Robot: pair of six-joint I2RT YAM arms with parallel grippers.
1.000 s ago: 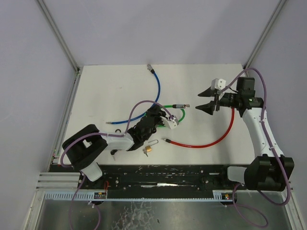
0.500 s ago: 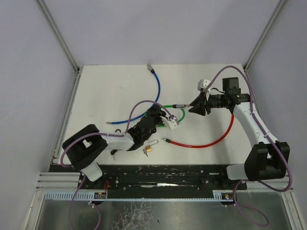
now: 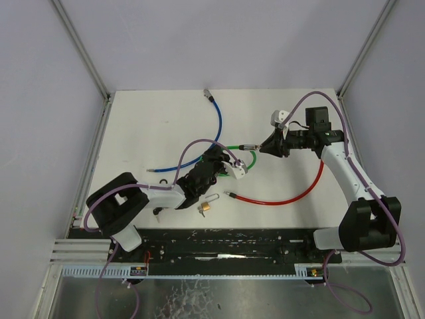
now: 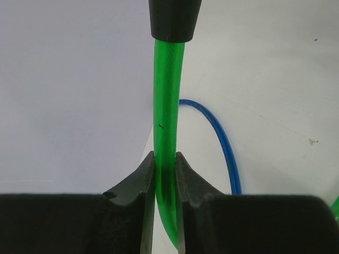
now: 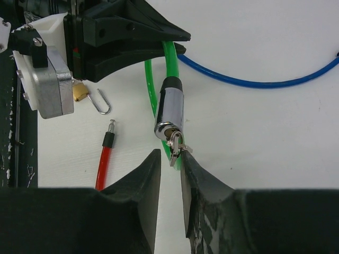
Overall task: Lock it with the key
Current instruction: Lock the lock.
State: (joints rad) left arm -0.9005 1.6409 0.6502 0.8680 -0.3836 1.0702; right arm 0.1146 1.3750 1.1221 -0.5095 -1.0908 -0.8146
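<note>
While the left gripper (image 4: 165,174) pinched the green cable (image 4: 168,106), the right gripper (image 5: 170,159), barely parted, flanked the key (image 3: 257,147) at the lock's (image 3: 247,145) 3 o'clock, grip unclear, twist pending.

This looks like a robotics lab test cell. A bare white table (image 3: 153,126) is boxed in by plain pale panels (image 3: 199,40) on aluminium frame posts (image 3: 81,50). Two robot arms (image 3: 352,173) are bolted to a black mounting rail (image 3: 252,240) at its near edge, with a slotted cable duct (image 3: 219,271) nearer still.

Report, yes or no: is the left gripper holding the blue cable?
No, the left gripper is clamped on the green cable; the blue cable lies behind.
</note>
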